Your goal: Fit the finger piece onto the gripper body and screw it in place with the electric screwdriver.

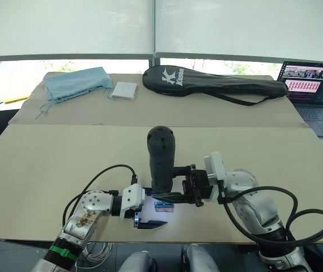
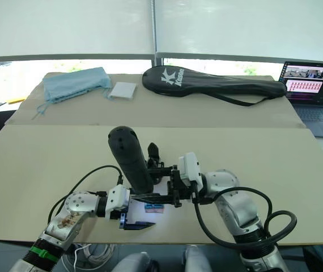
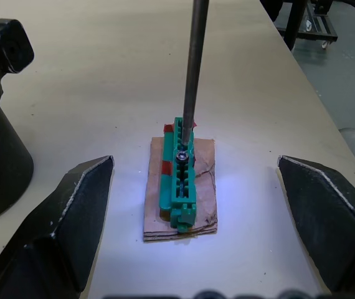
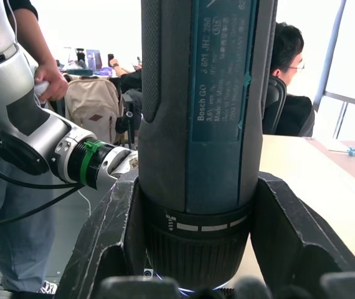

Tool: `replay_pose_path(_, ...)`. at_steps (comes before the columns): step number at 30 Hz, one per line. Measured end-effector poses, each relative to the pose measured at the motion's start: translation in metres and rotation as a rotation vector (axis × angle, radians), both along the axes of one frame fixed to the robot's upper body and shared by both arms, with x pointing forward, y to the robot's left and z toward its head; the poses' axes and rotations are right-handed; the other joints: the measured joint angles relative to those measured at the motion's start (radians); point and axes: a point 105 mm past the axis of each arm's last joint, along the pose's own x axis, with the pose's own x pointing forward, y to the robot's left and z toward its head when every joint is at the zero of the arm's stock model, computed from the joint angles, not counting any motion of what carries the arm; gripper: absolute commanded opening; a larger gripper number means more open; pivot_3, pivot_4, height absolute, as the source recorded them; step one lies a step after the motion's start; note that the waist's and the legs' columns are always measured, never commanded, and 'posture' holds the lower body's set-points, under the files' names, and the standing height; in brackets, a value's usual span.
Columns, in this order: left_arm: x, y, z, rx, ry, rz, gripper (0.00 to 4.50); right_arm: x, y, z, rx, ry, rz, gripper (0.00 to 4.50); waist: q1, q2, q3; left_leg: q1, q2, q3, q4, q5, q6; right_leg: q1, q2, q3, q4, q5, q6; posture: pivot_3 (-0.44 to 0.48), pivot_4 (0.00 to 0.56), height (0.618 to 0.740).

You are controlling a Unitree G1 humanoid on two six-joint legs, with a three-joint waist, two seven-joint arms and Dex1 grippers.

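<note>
Both head views look forward and down from above the near edge of the table [image 1: 48, 164], taking in its whole width out to the far windows, and they share nearly the same scene. The left wrist view sits low and close, facing the green block [image 3: 180, 171] under the metal bit. The right wrist view looks at the side of the electric screwdriver [image 4: 202, 124] from very near, toward people beyond.
</note>
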Motion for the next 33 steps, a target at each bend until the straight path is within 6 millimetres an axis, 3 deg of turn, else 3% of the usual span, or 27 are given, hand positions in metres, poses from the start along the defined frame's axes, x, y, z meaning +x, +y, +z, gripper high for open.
replay_pose_path(33, 0.0012, 0.0003, -0.0009, -0.021, 0.024, 0.004, 4.46, 0.0046, -0.0013, -0.0075, -0.031, 0.012, -0.024, 1.92, 0.0, 0.001, -0.001, 0.001, 0.0, 0.0, 0.0, 0.0, 0.0, 0.001, 0.0, 0.003, 0.0, 0.0, 0.0, 0.0, 0.15, 0.74)
